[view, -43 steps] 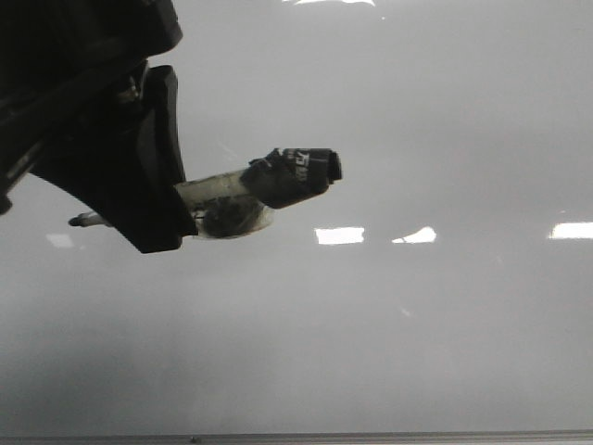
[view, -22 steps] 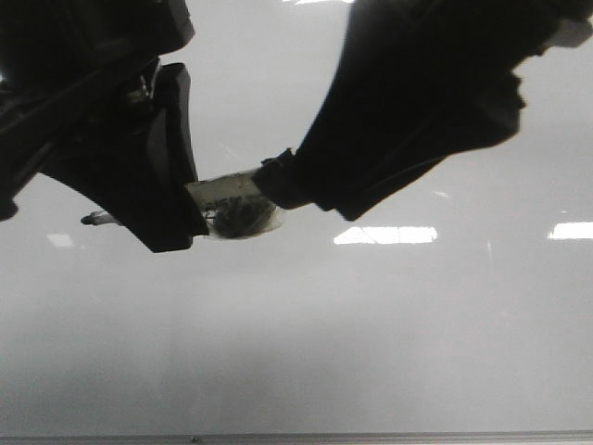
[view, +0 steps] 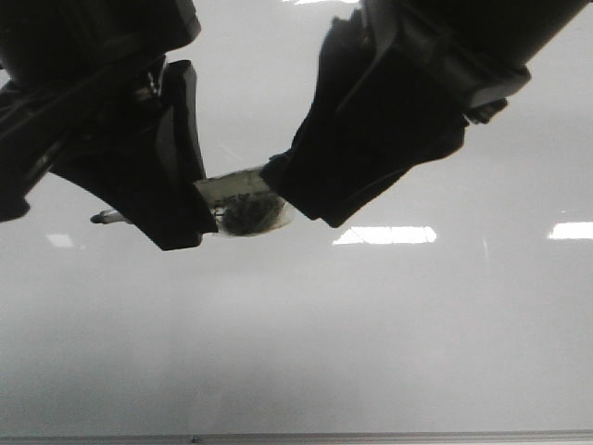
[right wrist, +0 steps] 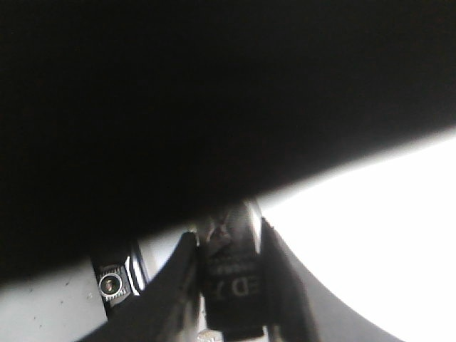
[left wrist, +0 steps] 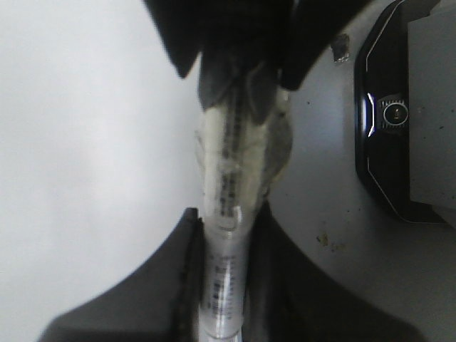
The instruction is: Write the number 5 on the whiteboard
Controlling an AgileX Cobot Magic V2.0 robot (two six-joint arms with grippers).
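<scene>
A pale grey, glossy whiteboard (view: 389, 334) fills the front view, with a thin metal strip along its bottom edge and several bright rectangular light reflections on it. No drawn number 5 is visible anywhere on the board; the surface that shows is bare of ink. Above the board, 2 dark grippers meet over a marker (view: 236, 199), which lies roughly level and points left to right. The left gripper (view: 181, 199) is closed around the marker's pale barrel, with the pen's bare dark writing tip poking out on its far left side. The right gripper (view: 306, 185) is closed over the marker's other end, which is dark. In the left wrist view, the barrel (left wrist: 228, 235) runs between the 2 dark fingers, pale with a line of small print, and a cloudy wrap of tape or film bulges around its middle. In the right wrist view, the black end (right wrist: 231, 274) with pale lettering is pinched between the right fingers; most of that view is blocked by darkness. The marker looks light, stiff and smooth, so it could slip or twist under a loose grip. The barrel near the taped section seems the surest place to hold, since the wrap likely adds friction. The writing tip is already bare, so the right gripper can take the whole marker as the left gripper lets go. The board looks hard and slick, so light tip pressure should be enough.
</scene>
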